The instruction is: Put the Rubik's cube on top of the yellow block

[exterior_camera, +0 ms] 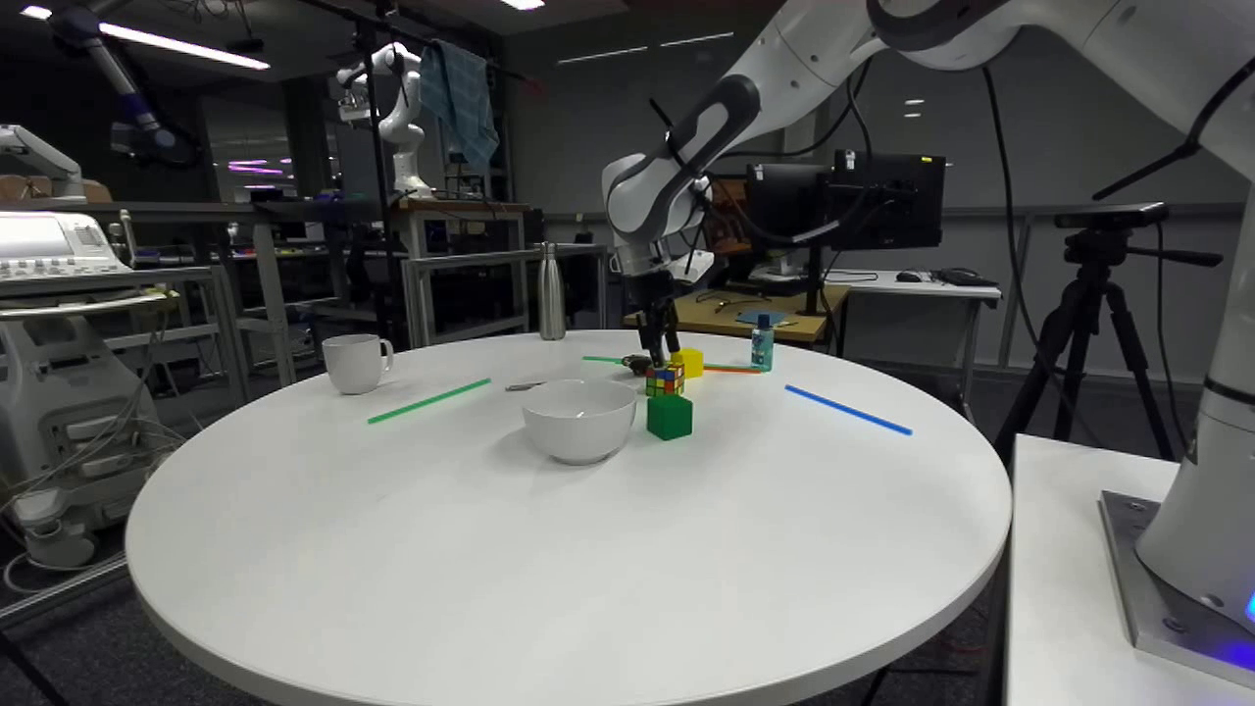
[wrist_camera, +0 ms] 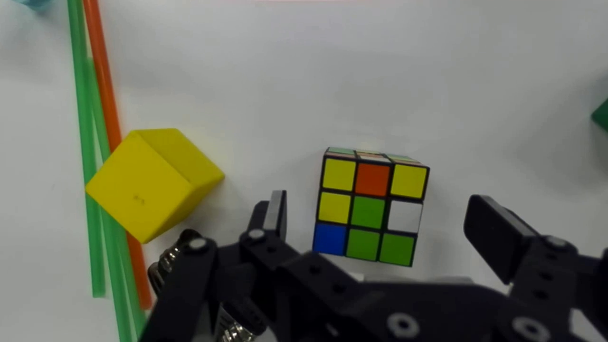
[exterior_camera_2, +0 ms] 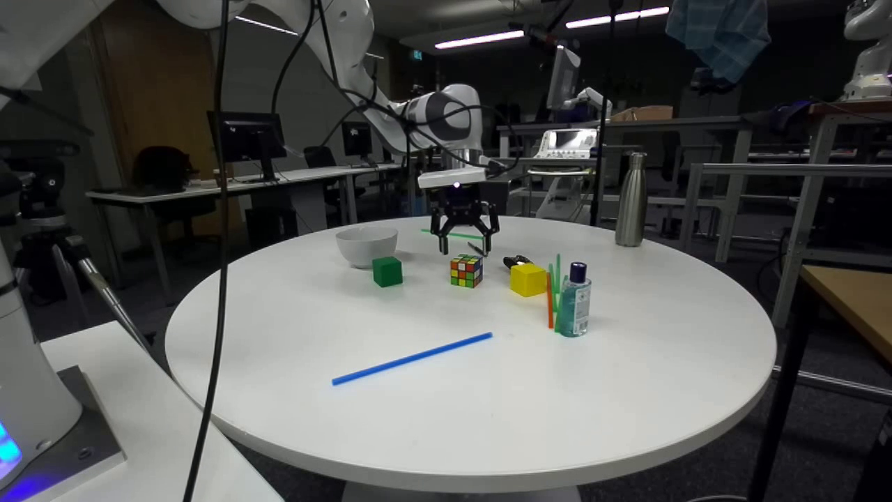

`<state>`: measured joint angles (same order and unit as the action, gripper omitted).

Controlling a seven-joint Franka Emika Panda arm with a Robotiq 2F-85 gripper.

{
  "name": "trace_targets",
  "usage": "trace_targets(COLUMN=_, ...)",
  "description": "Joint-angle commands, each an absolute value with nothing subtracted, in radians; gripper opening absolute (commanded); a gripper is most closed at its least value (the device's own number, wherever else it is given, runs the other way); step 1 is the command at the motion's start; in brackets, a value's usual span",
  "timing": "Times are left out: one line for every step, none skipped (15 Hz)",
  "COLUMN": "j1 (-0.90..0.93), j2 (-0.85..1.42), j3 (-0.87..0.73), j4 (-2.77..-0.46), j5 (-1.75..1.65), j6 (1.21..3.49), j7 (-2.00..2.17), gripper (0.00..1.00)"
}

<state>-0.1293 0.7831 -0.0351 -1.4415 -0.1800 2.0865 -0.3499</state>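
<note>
The Rubik's cube (exterior_camera: 665, 381) sits on the white table, and it also shows in an exterior view (exterior_camera_2: 465, 270) and in the wrist view (wrist_camera: 368, 211). The plain yellow block (exterior_camera_2: 528, 279) stands on the table beside it, a short gap away; it shows left of the cube in the wrist view (wrist_camera: 147, 185) and partly behind it in an exterior view (exterior_camera: 692, 363). My gripper (exterior_camera_2: 465, 251) is open and empty, pointing down just above the cube. In the wrist view the fingers (wrist_camera: 377, 213) stand on either side of the cube, apart from it.
A green cube (exterior_camera_2: 387, 272) and a white bowl (exterior_camera: 579, 422) stand near the Rubik's cube. Green and orange straws (wrist_camera: 85, 142) lie beside the yellow block, with a sanitizer bottle (exterior_camera_2: 575, 307). A dark metallic object (wrist_camera: 166, 261) lies near the block. A steel bottle (exterior_camera_2: 631, 202) stands farther off.
</note>
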Motion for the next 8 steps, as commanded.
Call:
trace_targets(j1=-0.151, j2=0.83, j3=-0.017, j4=-1.382, j5=-0.156, j6=2.075, j7=-0.383, gripper=1.0)
trace_targets(j1=-0.151, j2=0.834, j3=-0.016, j4=-1.383, j5=-0.156, j6=2.074, j7=-0.383, gripper=1.0)
trace_targets(j1=-0.151, j2=0.838, j3=-0.017, j4=-1.383, j5=-0.158, j6=2.073, j7=-0.384, gripper=1.0)
trace_targets(j1=-0.153, j2=0.84, j3=-0.017, j4=-1.384, j5=-0.156, j6=2.072, j7=-0.384, gripper=0.78)
trace_targets(j1=-0.154, j2=0.84, j3=-0.017, j4=-1.387, j5=-0.156, j6=2.071, j7=-0.385, gripper=0.74)
trace_targets(j1=-0.156, j2=0.84, j3=-0.016, j4=-1.389, j5=-0.154, j6=2.071, j7=-0.385, gripper=0.68)
trace_targets(j1=-0.157, j2=0.84, j3=-0.017, j4=-1.394, j5=-0.155, j6=2.074, j7=-0.384, gripper=0.6)
trace_targets(j1=-0.157, j2=0.84, j3=-0.017, j4=-1.397, j5=-0.155, j6=2.075, j7=-0.384, gripper=0.53)
